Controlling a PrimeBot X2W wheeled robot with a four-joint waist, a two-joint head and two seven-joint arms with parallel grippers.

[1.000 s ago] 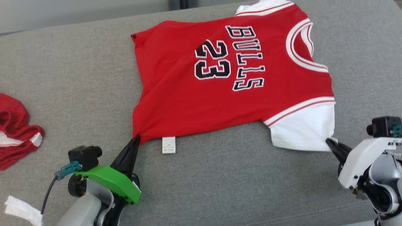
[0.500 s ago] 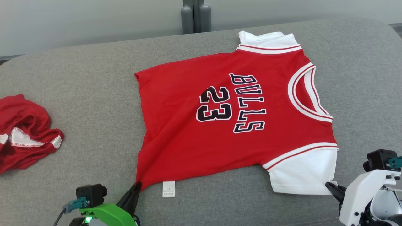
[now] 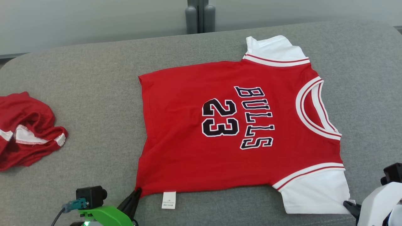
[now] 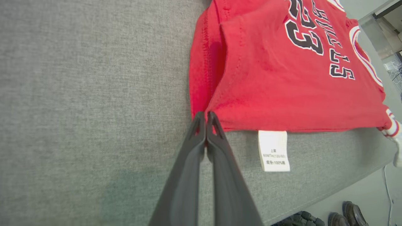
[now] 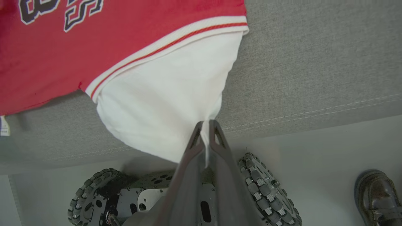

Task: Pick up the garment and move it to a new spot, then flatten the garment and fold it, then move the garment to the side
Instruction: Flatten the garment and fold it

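Left wrist view shows the left claw clenched on the red hem corner of the jersey, with cloth pinched between its two fingertips. Just right of those tips a white label hangs from the hem. Beyond them the jersey spreads flat, number side up, over the grey couch. The right claw is likewise clenched, gripping the edge of the jersey's white sleeve, which fans out from the tips up and to the left. Below that claw, past the couch edge, stand the robot's wheels, and a dark shoe sits to its lower right. Well to the left of the left claw lies a crumpled red cloth.
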